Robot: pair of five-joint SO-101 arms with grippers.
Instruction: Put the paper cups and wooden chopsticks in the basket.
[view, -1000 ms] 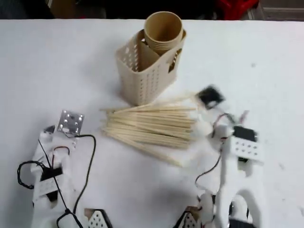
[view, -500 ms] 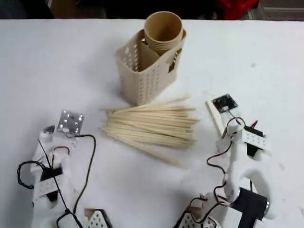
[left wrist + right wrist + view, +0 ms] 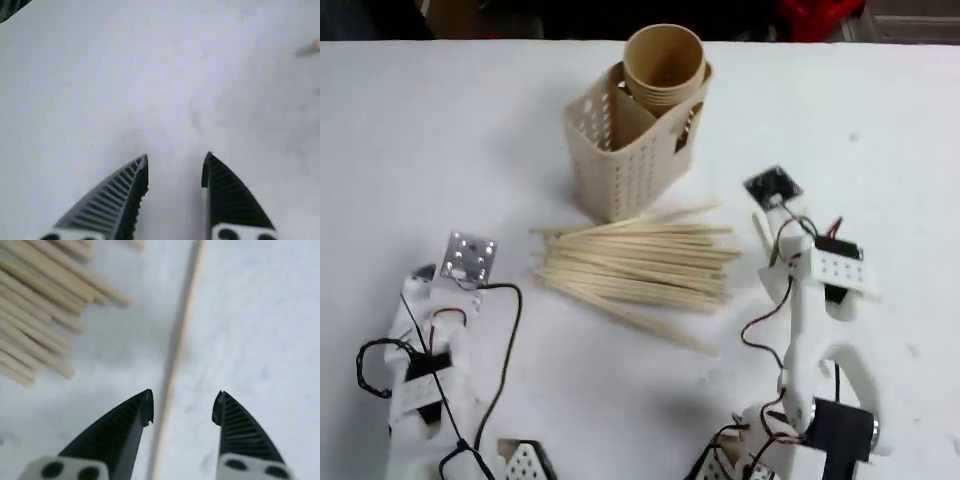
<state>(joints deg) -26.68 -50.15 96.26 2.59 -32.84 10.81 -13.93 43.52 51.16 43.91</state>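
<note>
Paper cups [image 3: 664, 62] sit stacked in the basket [image 3: 620, 160] at twelve o'clock on the table [image 3: 420, 120], with the wooden chopsticks [image 3: 635, 268] heaped at the basket's six. The right gripper [image 3: 182, 405] hangs wide open at the pile's three o'clock, one loose chopstick [image 3: 176, 347] lying ungripped between its jaws. The left gripper [image 3: 175, 157] gapes empty above the tabletop.

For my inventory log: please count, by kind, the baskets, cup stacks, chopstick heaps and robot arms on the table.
Beige perforated plastic basket: 1
Stack of brown paper cups: 1
Heap of pale wooden chopsticks: 1
White robot arms: 2
Total: 5
</note>
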